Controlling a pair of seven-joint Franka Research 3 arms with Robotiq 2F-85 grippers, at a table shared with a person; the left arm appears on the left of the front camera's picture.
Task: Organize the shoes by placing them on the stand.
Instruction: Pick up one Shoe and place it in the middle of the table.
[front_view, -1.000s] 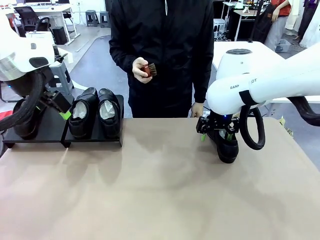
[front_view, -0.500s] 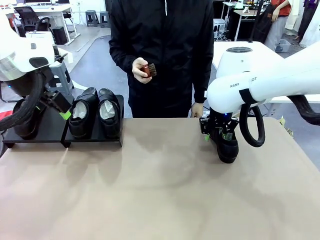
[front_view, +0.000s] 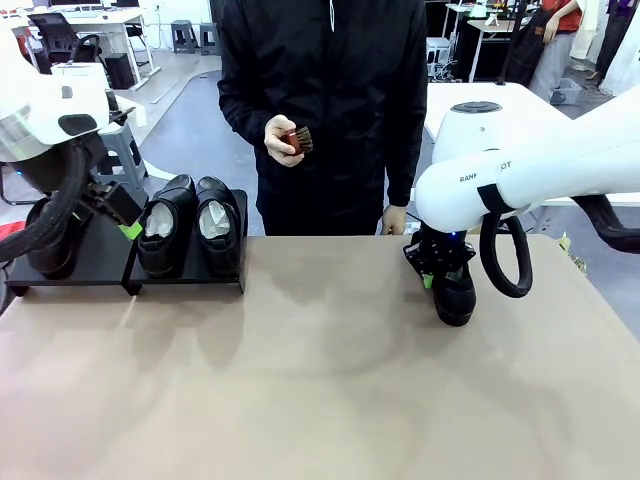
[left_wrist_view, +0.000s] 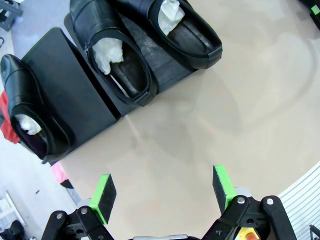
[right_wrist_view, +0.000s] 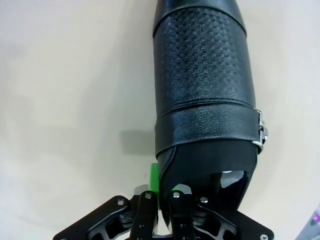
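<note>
The tan table (front_view: 330, 390) is occupied near its far-left corner by the black stand (front_view: 100, 262), on which three dress shoes (front_view: 190, 222) are set. A fourth shoe (front_view: 455, 295) is seen near the far-right edge, its collar pinched by the right gripper (right_wrist_view: 161, 192), whose fingers are closed on it. The left gripper (left_wrist_view: 165, 192) is held fully open and empty. A brush (front_view: 297, 140) is held by the person.
</note>
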